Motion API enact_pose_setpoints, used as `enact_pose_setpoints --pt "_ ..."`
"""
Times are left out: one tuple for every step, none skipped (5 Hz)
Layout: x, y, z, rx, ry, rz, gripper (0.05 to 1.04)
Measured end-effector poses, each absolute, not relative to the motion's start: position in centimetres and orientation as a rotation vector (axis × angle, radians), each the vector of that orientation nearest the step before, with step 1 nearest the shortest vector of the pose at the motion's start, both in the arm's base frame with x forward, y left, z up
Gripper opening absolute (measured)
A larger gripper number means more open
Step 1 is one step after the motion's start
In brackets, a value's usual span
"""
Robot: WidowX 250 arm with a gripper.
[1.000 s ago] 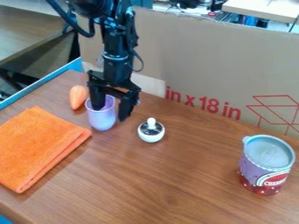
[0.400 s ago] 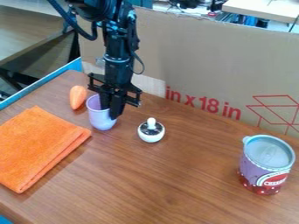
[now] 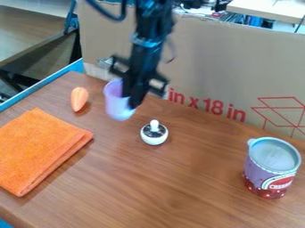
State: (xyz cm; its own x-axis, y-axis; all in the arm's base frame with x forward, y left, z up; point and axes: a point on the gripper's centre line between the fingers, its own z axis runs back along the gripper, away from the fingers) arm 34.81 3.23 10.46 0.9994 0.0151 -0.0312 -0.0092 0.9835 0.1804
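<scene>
1. Fingers clamped on purple cup's wall, one inside.
2. Cup upright, up off desk, behind and left of white spinning top.
3. Carrot, folded orange cloth further left.
4. Can far right.

Wood-grain tabletop, brown, spans the foreground. A blue border runs along its edge from 9 toward 11 o'clock; a blue patch lies between 7 and 8 o'clock. An upright cardboard panel extends from 11 to 3 o'clock, bearing red lettering and, at 3 o'clock, a red line drawing. A second table, brown with a dark underside, stands between 10 and 11 o'clock. At 1 o'clock: pale tabletop. Soft sheen marks the foreground wood.
</scene>
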Motion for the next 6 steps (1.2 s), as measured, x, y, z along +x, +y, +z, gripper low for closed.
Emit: enact_pose_setpoints --pt "32.5 -1.9 13.5 0.157 -0.038 -0.138 0.092" --pt "28.9 -6.2 14.3 0.142 -0.013 -0.245 0.092" --pt "25.0 -11.1 14.2 0.136 0.037 -0.367 0.092" --pt "21.5 -15.4 11.6 0.051 0.070 -0.530 0.092" --pt "20.0 -19.8 8.4 -0.019 0.141 -0.626 0.092" --pt "19.9 -24.3 5.6 -0.036 0.167 -0.699 0.092"
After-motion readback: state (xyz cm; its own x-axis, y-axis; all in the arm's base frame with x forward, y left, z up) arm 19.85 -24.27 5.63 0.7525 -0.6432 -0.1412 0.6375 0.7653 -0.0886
